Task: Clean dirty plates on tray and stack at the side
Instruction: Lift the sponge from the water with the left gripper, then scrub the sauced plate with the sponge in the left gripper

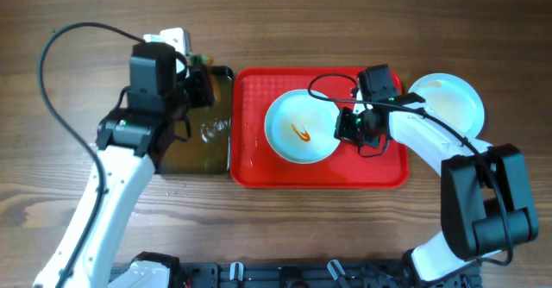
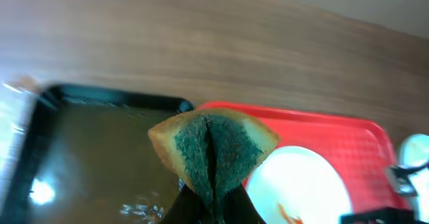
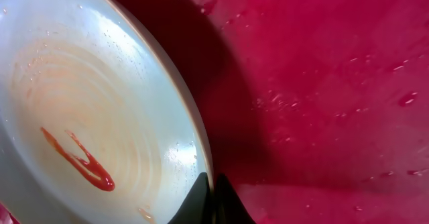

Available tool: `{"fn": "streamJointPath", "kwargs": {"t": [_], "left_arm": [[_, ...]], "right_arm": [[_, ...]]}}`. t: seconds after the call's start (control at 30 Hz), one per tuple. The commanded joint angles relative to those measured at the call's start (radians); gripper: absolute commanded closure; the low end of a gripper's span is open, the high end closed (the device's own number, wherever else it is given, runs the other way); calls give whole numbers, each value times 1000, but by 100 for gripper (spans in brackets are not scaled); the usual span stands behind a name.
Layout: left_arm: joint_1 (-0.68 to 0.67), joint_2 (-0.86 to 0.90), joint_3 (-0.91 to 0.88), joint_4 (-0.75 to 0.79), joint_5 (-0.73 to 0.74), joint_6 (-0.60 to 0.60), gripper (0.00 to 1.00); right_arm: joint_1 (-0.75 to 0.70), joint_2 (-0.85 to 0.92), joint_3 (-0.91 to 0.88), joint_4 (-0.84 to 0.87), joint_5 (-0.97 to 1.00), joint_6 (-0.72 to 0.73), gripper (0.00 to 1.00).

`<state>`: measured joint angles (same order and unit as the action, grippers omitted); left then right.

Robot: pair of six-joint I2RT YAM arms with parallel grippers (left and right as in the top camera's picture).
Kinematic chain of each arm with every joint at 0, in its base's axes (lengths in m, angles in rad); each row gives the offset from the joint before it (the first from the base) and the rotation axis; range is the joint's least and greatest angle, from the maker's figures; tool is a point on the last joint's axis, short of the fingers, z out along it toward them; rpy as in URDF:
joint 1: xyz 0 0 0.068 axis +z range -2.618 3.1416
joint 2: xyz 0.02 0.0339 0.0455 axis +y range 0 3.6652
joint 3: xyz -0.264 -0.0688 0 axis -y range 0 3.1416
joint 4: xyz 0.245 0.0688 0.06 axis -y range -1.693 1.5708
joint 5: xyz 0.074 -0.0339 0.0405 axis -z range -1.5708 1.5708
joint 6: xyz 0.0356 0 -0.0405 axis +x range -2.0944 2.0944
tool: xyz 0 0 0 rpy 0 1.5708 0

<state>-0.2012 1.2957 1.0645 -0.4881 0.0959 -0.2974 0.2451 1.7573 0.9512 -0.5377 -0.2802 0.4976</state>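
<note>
The wooden worktop (image 1: 285, 228) carries the red tray (image 1: 379, 167), with a black tray (image 1: 203, 150) holding brownish liquid touching its left side. 1 smeared plate (image 1: 297, 128) lies on the red tray. A second plate (image 1: 448, 103) sits on the worktop just right of it. The right claw (image 3: 213, 197) is clenched on the smeared plate's right rim. The left claw (image 2: 211, 197) pinches a folded green-and-yellow sponge (image 2: 213, 147) above the black tray.

The wooden table (image 1: 285, 21) bears a black tray (image 1: 207, 154), red tray (image 1: 379, 172) and one plate (image 1: 448, 103) (far right).
</note>
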Motion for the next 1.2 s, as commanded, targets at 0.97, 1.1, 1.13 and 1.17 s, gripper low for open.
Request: {"fn": "streamJointPath", "kwargs": {"t": [0.97, 1.1, 1.13, 1.17], "left_arm": [[-310, 673, 14, 244, 143, -150, 96], [-247, 607, 14, 244, 112, -150, 96], [-239, 583, 14, 239, 116, -150, 96], [-238, 554, 14, 231, 130, -126, 96]], "right_arm": [[23, 19, -11, 2, 11, -1, 96], [23, 19, -11, 2, 11, 0, 96], [23, 19, -11, 2, 11, -1, 96], [23, 19, -11, 2, 11, -1, 96]]}}
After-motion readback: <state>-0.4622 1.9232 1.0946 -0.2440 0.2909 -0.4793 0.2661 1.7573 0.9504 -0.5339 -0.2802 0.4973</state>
